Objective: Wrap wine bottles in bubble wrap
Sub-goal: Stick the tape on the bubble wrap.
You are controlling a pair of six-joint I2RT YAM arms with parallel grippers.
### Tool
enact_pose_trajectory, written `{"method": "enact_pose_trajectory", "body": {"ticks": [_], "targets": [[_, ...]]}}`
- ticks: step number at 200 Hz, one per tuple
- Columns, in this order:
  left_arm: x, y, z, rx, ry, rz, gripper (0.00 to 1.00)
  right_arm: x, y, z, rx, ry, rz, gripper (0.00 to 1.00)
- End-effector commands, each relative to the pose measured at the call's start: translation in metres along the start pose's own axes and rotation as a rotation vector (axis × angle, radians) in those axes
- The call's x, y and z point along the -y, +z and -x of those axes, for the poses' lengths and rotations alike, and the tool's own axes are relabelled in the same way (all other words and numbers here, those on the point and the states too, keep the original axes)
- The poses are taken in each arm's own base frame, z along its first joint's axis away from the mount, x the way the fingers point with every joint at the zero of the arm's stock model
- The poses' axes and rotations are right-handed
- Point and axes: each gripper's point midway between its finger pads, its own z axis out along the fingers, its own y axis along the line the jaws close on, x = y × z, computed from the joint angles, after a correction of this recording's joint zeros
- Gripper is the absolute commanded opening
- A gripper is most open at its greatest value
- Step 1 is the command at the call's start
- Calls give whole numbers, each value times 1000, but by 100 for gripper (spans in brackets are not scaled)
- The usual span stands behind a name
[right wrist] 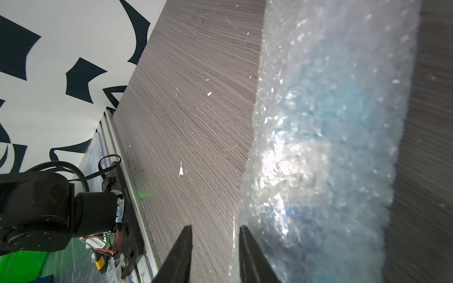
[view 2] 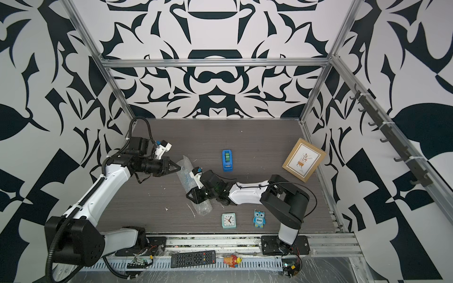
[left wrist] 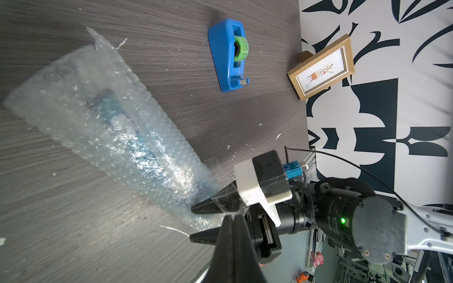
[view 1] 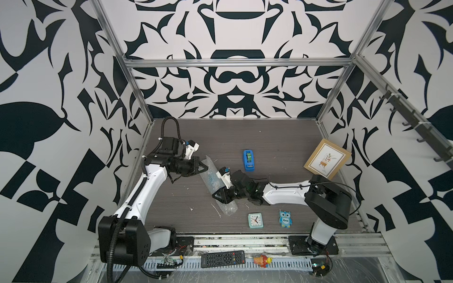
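Observation:
The bubble wrap (view 1: 228, 208) (view 2: 203, 207) lies as a loose roll slanting across the table's middle. The wine bottle (left wrist: 137, 144) shows only as a blue blur through it (right wrist: 331, 110). My left gripper (view 1: 207, 168) (view 2: 180, 168) sits at the roll's far end. In the left wrist view its jaws are shut, with a piece of clear tape pinched at the tips (left wrist: 231, 215). My right gripper (view 1: 217, 196) (right wrist: 214, 230) is at the roll's nearer part, jaws apart. One fingertip (right wrist: 242, 231) presses the wrap's edge and the other is over bare table.
A blue tape dispenser (view 1: 248, 160) stands to the right of the roll. A wooden picture frame (view 1: 327, 159) leans at the right wall. A small clock (view 1: 255, 220) and an owl figure (view 1: 285, 218) sit near the front edge. A remote (view 1: 223, 258) and a toy (view 1: 262, 261) lie on the front rail.

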Motion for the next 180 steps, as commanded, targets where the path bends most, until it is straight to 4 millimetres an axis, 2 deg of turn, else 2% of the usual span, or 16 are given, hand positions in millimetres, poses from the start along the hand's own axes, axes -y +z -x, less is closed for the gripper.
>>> {"method": "enact_pose_trajectory", "body": {"ticks": [1,38,74,111,148,180], "targets": [[2,2,-10,-72,-19,-27,0,12,1,-14,-29,25,-18,34],[-2,20,-10,-100,-59,-101,0,8,-4,-10,3,9,7,32],[-4,57,-14,-141,-64,-130,0,4,-2,-10,-4,0,35,32],[-27,91,-19,-168,-105,-104,0,-2,-3,-7,-3,-9,53,32],[-57,105,-34,-197,-155,-31,0,-9,-8,-1,-2,-28,57,33],[-66,106,-46,-212,-166,-3,0,-23,-26,15,26,-61,51,39]]}}
